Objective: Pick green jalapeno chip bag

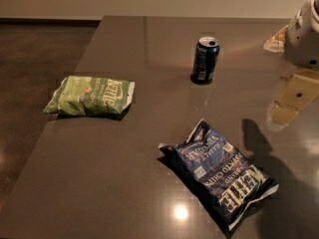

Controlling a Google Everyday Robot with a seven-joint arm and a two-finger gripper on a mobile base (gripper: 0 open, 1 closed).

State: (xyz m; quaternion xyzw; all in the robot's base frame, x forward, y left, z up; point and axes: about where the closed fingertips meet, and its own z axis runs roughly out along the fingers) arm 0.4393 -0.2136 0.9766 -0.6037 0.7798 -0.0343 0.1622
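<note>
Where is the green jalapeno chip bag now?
In the camera view the green jalapeno chip bag lies at the table edge on the left, left of the soda can and navy chip bag; the gripper is at the right border.

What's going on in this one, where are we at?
The robot arm is after the green chip bag, which lies untouched near the left edge of the table. The end effector hangs over the table's right side, far from that bag. A dark blue chip bag lies in front, and a soda can stands farther back.
</note>
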